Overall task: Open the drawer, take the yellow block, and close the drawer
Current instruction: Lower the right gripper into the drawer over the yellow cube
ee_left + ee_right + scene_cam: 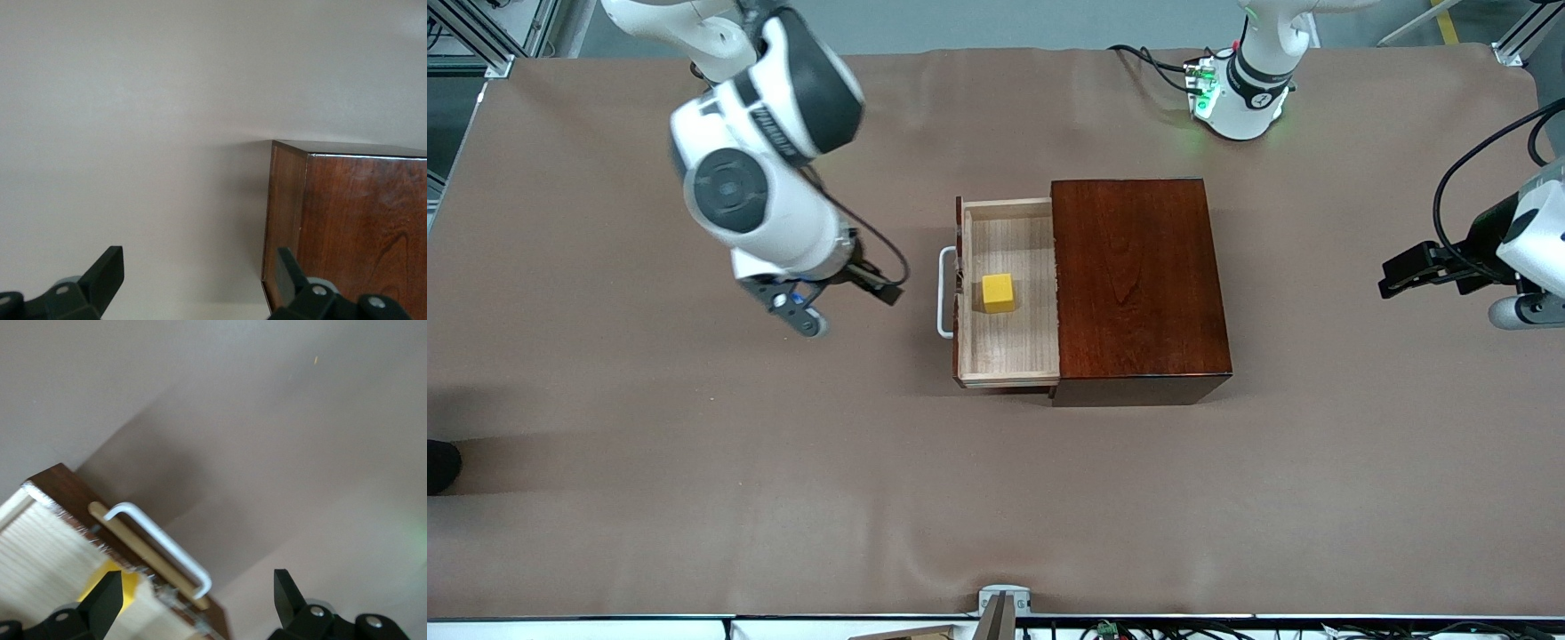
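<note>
Drawer (1009, 293) pulled out of mahogany box (1138, 284); yellow block (998, 292) inside, lying toward box from right pincer (805, 307). Right pincer spread wide, empty, over table (694, 462) beside white handle (945, 293). Left pincer (1400, 276) waiting, spread, empty. Risk: fingers striking drawer front on descent.

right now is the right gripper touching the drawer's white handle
Apart. In the front view the right gripper hangs open over bare table toward the right arm's end, with a plain strip of brown cloth between it and the white handle of the open drawer.
</note>
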{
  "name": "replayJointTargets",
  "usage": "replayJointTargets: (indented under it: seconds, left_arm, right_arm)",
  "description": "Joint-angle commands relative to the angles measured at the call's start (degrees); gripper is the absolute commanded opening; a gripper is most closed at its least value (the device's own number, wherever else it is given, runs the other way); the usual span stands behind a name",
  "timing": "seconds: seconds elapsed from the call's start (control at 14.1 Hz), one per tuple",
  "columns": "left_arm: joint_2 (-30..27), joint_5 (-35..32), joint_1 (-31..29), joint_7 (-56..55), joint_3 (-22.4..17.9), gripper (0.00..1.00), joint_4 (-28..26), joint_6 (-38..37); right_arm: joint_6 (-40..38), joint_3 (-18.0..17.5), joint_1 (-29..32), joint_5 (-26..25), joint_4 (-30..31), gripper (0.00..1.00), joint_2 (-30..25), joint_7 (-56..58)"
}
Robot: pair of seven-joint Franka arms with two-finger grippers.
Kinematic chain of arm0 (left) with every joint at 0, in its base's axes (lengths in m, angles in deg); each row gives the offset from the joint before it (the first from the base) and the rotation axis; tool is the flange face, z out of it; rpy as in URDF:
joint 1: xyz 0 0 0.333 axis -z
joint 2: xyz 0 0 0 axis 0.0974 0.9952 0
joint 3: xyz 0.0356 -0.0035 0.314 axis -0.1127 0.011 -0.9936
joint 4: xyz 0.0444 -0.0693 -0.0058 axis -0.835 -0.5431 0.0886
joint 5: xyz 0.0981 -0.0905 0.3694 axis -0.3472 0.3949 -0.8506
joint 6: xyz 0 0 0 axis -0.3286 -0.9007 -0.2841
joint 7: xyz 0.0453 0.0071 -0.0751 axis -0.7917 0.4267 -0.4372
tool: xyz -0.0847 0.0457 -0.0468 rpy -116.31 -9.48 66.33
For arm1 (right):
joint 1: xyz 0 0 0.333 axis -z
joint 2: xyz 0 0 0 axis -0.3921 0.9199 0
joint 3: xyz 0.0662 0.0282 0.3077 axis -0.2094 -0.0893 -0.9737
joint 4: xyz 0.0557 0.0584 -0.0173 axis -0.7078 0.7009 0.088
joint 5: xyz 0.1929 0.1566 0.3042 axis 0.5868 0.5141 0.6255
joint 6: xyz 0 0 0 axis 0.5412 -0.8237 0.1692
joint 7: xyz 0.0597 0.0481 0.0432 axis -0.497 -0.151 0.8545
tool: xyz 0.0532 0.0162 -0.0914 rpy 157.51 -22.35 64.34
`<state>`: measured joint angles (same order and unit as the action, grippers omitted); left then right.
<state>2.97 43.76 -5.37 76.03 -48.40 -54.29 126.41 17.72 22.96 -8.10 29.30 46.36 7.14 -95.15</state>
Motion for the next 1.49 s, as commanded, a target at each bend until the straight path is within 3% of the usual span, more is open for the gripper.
replayJointTargets:
  seconds: [0.0,0.78,1.42]
  left_arm:
    - [-1.2,0.6,-0.3,0.9,0.3,1.0,-1.6,1.3]
    - [-1.7,-0.9,0.1,-0.3,0.4,1.0,-1.4,-0.1]
    - [-1.6,-0.7,0.4,-1.5,1.9,1.0,-1.6,-0.5]
  right_arm:
    - [3.1,0.7,-2.6,1.0,-0.1,1.0,2.2,-11.3]
    - [19.1,0.7,-10.9,0.3,-0.7,1.0,10.0,-48.5]
    - [19.9,0.7,-14.2,0.3,0.0,1.0,13.5,-50.7]
